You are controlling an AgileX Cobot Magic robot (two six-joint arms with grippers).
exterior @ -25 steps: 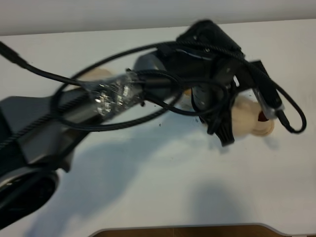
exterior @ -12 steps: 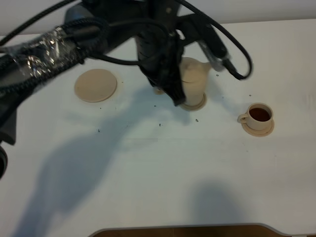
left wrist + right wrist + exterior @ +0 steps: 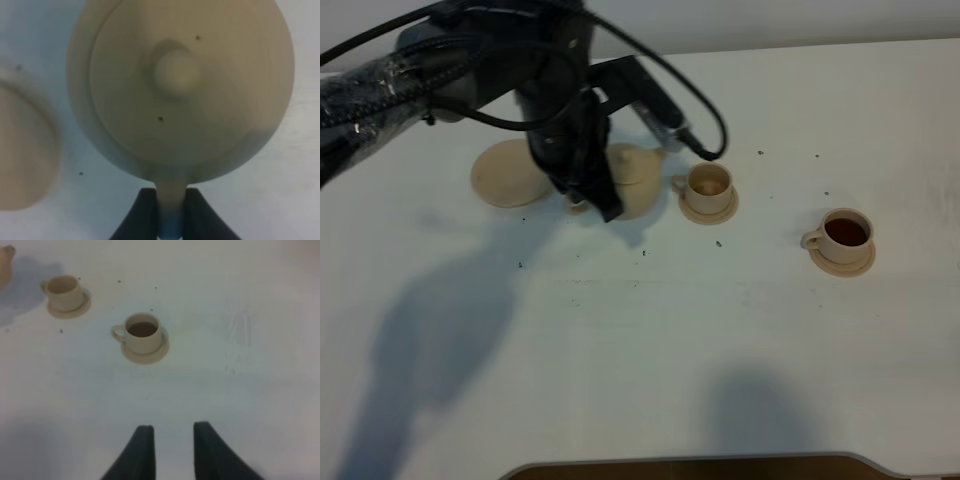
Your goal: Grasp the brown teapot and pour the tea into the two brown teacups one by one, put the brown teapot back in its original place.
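Brown teapot (image 3: 632, 178) held by left gripper (image 3: 598, 195), off the large saucer (image 3: 505, 172).
Exterior high: the teapot is seen between the large saucer and the nearer teacup (image 3: 708, 185), whose contents cannot be told; dark tea is seen in the farther teacup (image 3: 844, 236). Left wrist: the teapot handle (image 3: 170, 200) is clamped between the fingers; the lid (image 3: 175, 70) is seated. Right wrist: the right gripper (image 3: 173, 440) is parted, nothing held, over the table (image 3: 250, 365).
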